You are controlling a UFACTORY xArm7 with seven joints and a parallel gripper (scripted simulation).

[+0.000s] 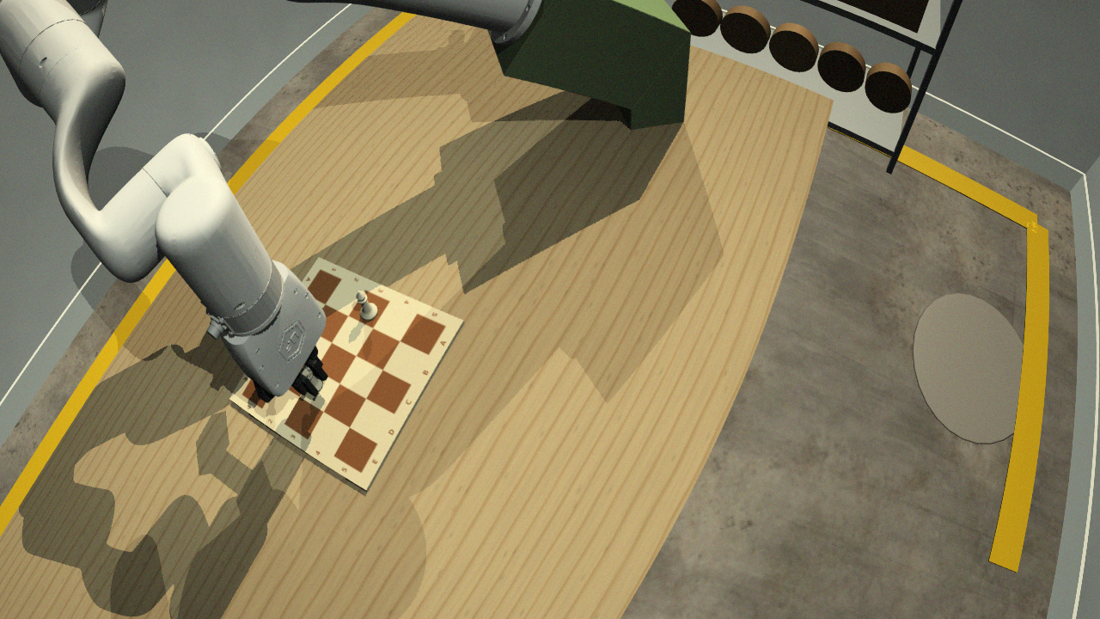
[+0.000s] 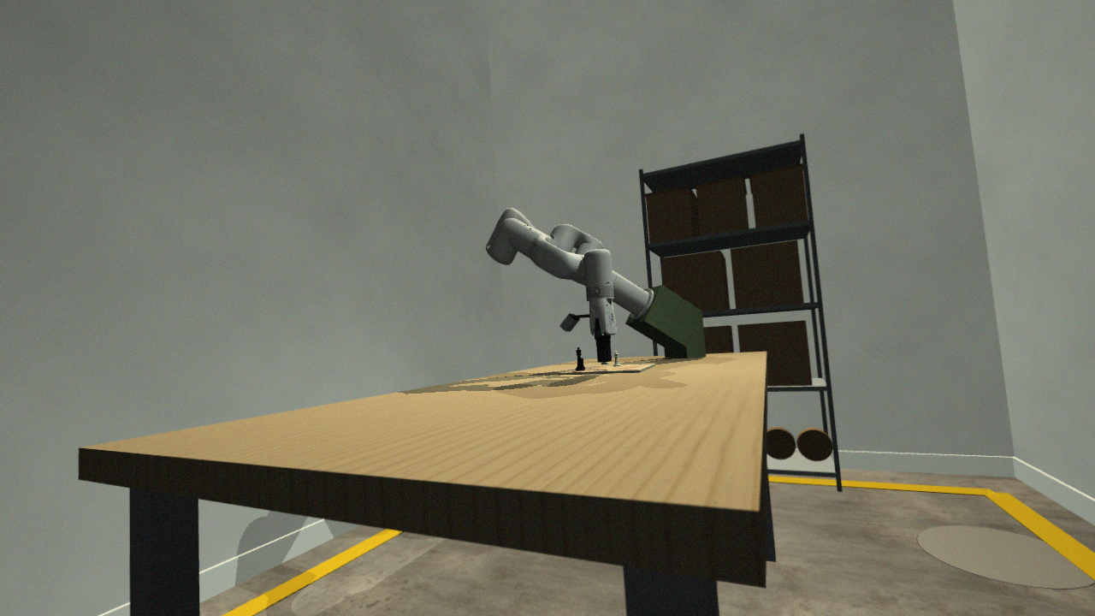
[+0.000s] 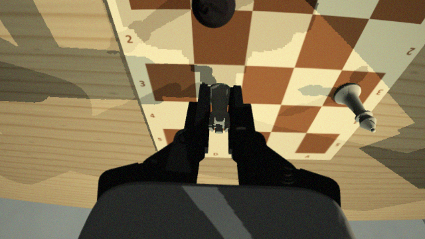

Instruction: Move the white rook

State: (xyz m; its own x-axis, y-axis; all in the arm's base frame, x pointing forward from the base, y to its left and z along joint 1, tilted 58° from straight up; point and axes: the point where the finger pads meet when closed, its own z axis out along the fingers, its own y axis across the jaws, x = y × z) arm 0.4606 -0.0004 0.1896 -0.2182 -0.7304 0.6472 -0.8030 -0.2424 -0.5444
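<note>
Your wooden counter (image 1: 584, 323) carries the chessboard (image 1: 430, 350). Nearest the wrist camera, your hand (image 3: 219, 99) is clamped on the white rook (image 3: 219, 103), over row 3 in column D. Farther, at two o'clock, stands a white pawn (image 3: 354, 103); at twelve, a black piece (image 3: 212, 11).

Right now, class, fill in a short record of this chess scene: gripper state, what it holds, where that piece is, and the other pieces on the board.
gripper: shut on the white rook
rook position: upright between the fingers, over the light square in row 3 of column D
contact with the board: cannot tell
white piece: upright on the brown row 3 square at the far edge
black piece: near column D, cut off by the frame's top
</note>
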